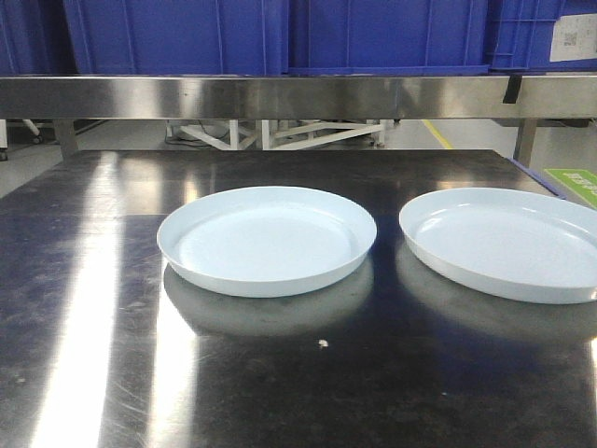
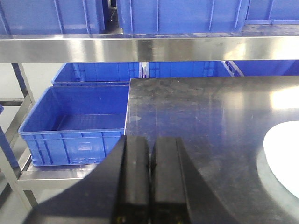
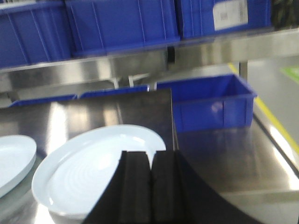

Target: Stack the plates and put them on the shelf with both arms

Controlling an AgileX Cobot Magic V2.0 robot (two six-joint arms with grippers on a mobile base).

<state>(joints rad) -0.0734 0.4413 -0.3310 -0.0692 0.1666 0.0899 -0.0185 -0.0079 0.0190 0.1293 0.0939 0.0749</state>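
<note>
Front view: two plates lie right side up and well apart on the dark steel tabletop (image 1: pixel 84 308), not yet stacked. The left plate (image 1: pixel 267 238) sits about midway between the tabletop's left and right edges. The right plate (image 1: pixel 508 241) sits toward the right edge, its outer rim cut off by the frame. A small pale speck (image 1: pixel 323 344) lies on the surface just in front of the left plate. Beyond the far edge runs a brushed-steel bar of the shelf (image 1: pixel 298 96), with blue crates (image 1: pixel 177 35) standing side by side on it.

Left wrist view: the left gripper (image 2: pixel 150 182) hangs at the tabletop's left edge. Its two black fingers are pressed together with only a thin seam between them, and they grip nothing. The left plate's rim shows at the right side of this view, apart from the gripper. An open blue crate (image 2: pixel 74 123) stands on a lower tier just beside the tabletop's left edge.

Right wrist view: the right gripper (image 3: pixel 150 186) is likewise closed on itself and empty. It is poised at the near rim of the right plate; it does not touch the rim. This plate lies close to the tabletop's right edge, short of the far right corner, with the left plate's rim visible beside it. A further blue crate (image 3: pixel 210 105) stands past that edge
</note>
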